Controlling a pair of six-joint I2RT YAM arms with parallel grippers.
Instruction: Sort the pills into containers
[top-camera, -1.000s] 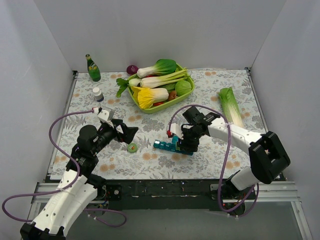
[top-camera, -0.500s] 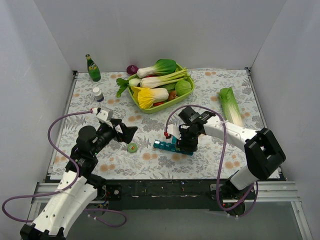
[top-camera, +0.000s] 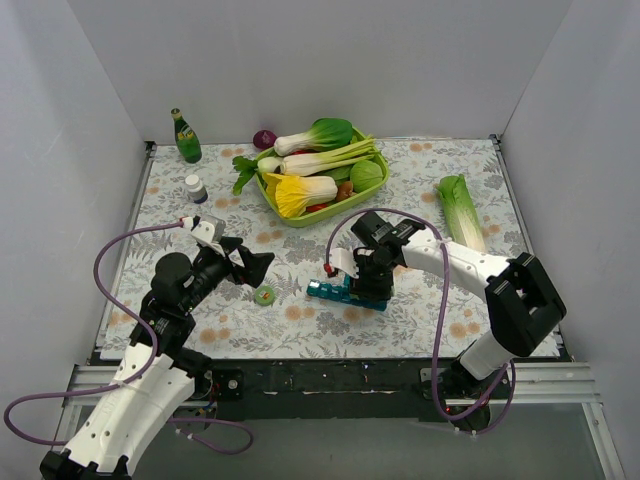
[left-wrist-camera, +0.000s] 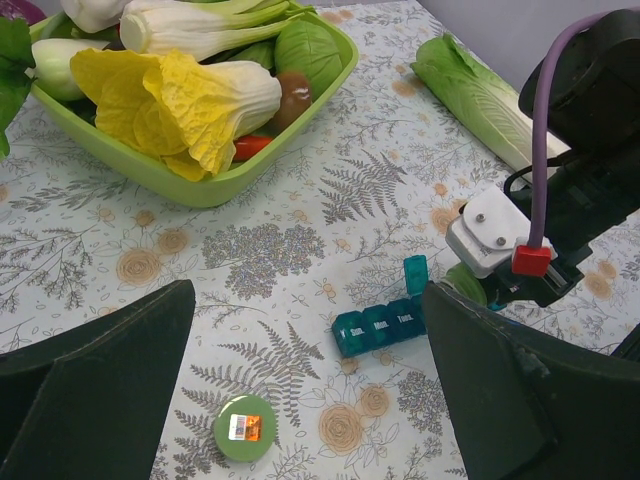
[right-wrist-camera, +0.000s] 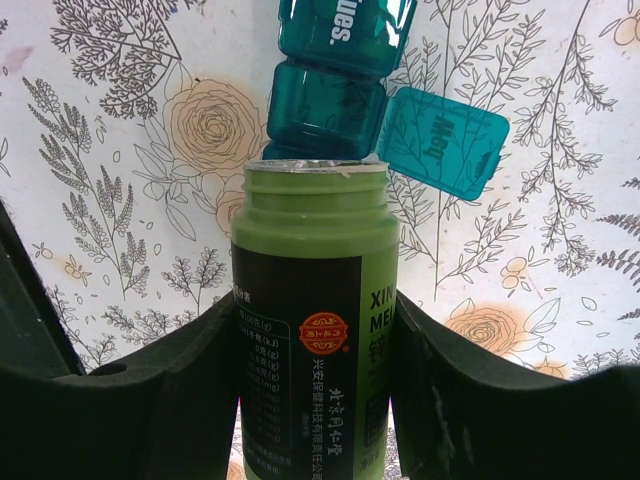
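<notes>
Green bottle, uncapped, clenched in right pincer, mouth at an open cell of the teal strip lying on the desk. Pouring step, by my reading; next needs a gentle tip. Left pincer released, idle.

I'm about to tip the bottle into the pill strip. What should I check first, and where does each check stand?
1. Grip: right end effector shut on the green bottle, fingers on both sides: ok.
2. Bottle uncapped: mouth open, green cap lying on the table: ok.
3. A compartment open: one lid of the teal pill strip is flipped open: ok.
4. Mouth over that open compartment: the bottle rim hides it: cannot tell.
5. Pills in the compartment: cannot tell.
6. Left end effector open, apart from the strip: ok.
</notes>
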